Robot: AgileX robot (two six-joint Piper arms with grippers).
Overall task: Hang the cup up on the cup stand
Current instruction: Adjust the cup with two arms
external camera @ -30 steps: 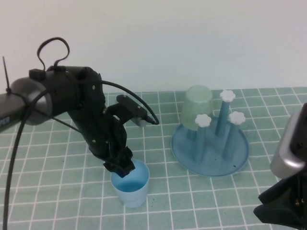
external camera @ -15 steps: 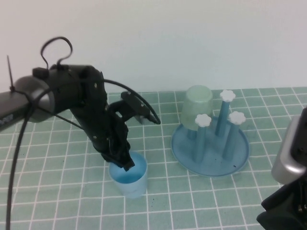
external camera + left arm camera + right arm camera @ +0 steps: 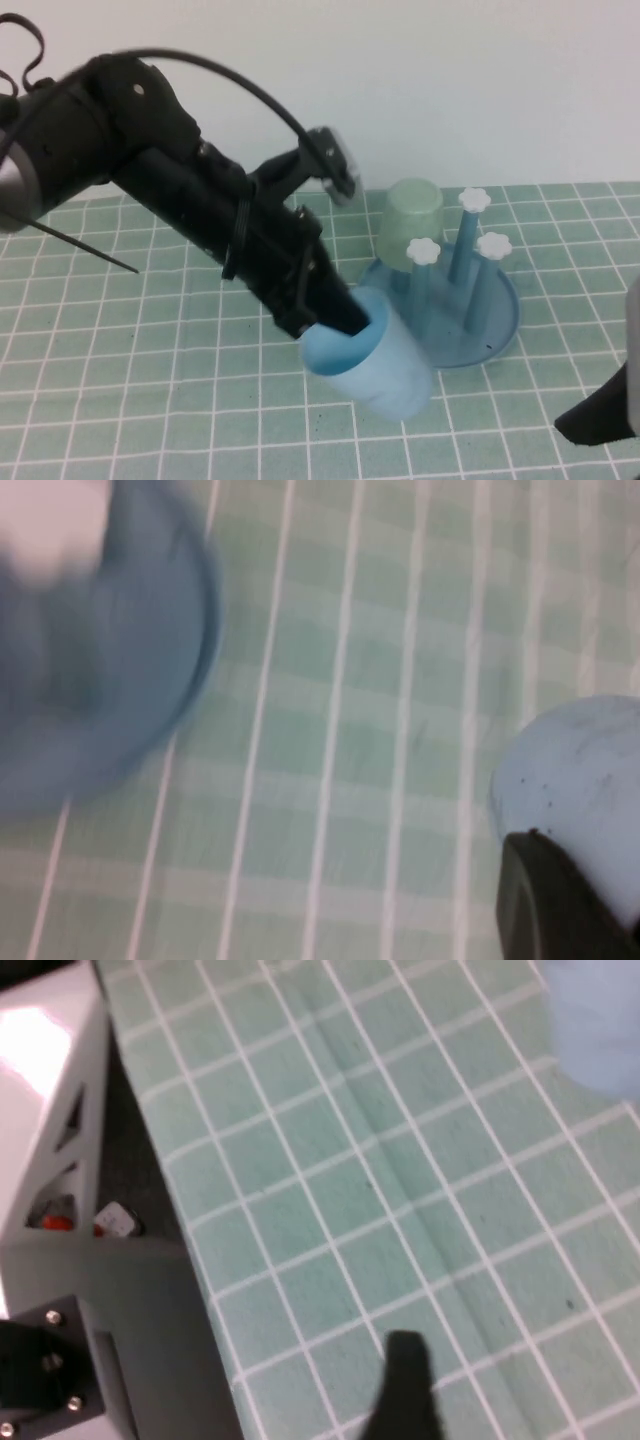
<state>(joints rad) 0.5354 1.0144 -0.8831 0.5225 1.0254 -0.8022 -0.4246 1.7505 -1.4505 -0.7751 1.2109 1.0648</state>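
Observation:
The cup [image 3: 385, 365], a small light blue tumbler, is off the mat and tilted, its mouth turned up and to the left. It hangs just in front of the cup stand [image 3: 490, 345], high above the mat. My left gripper [image 3: 335, 315] is shut on the cup's rim, with one finger inside and its tips hidden there. The left wrist view shows a dark finger [image 3: 550, 900] against the cup wall [image 3: 580, 770] and the stand's blue base [image 3: 100, 660] blurred. My right gripper [image 3: 600, 420] stays high at the near right, open and holding nothing.
A pale green cup [image 3: 412, 215] sits upside down on one of the stand's back pegs. Three white-knobbed pegs [image 3: 470, 200] stand bare. A green grid mat [image 3: 150, 380] covers the table. In the right wrist view the mat's edge [image 3: 200, 1290] and a white bracket [image 3: 50, 1110] show.
The left gripper closed on the cup's rim, lifted it off the mat and carried it right toward the stand, tipping it over. The right arm stayed high at the frame's corner.

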